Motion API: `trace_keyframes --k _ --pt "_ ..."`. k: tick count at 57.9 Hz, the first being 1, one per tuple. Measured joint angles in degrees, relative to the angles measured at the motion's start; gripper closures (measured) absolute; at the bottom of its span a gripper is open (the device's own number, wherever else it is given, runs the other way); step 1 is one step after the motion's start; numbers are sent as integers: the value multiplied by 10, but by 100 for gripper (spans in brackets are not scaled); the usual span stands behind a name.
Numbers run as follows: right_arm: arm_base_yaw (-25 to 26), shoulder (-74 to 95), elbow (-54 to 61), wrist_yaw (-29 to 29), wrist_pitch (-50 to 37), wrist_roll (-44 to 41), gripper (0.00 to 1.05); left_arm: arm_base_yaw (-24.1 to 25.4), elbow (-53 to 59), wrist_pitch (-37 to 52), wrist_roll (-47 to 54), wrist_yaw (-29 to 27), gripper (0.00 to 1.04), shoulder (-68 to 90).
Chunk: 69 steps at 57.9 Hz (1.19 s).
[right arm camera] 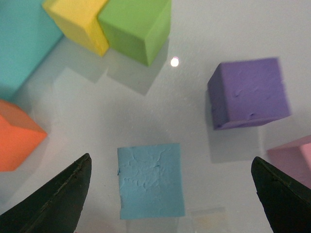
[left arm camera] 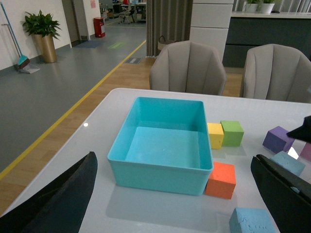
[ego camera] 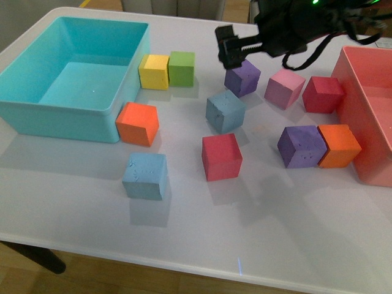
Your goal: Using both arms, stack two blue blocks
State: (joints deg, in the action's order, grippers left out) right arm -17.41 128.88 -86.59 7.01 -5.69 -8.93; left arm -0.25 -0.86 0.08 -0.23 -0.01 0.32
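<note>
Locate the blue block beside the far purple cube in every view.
Front view: blue block mid-table, just nearer than the purple cube.
Left wrist view: it sits partly behind the left tool's finger, near that purple cube.
Right wrist view: it lies between the right tool's open fingers.
Shared landmark: green cube beside the yellow cube.

Going off the big bin [ego camera: 55,122] on the desk [ego camera: 184,239]: two touching cubes [ego camera: 156,72] sit just right of its far corner, and a lone cube [ego camera: 137,124] touches its near right corner. One block [ego camera: 144,176] lies a bit in front of that corner, the other block [ego camera: 225,111] well off to the bin's right.
</note>
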Motion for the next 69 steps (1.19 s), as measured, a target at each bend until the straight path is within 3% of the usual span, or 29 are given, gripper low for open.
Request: trace_keyframes --k 10,15,19,21,26,27,36,49,59,69 --pt "32 -157 172 -12 -111 28 9 0 0 0 0 0 9 0" --pt "57 -233 244 14 -143 49 9 0 0 0 0 0 9 0" --pt "71 -272 309 -61 -253 64 17 0 0 0 0 0 9 0" --pt "84 -299 360 -108 -343 70 24 0 0 0 0 0 9 0" --pt "108 -349 453 -137 -461 79 38 0 0 0 0 0 9 0" --pt "124 -443 605 -119 -522 82 76 0 0 0 0 0 9 0" --pt "133 -503 671 -107 -528 83 103 0 0 0 0 0 9 0" --pt "172 -601 752 -74 -510 85 103 0 0 0 0 0 9 0" --pt "173 -645 805 -70 -522 85 103 0 0 0 0 0 9 0" --pt "173 -728 834 -70 -464 85 103 0 0 0 0 0 9 0"
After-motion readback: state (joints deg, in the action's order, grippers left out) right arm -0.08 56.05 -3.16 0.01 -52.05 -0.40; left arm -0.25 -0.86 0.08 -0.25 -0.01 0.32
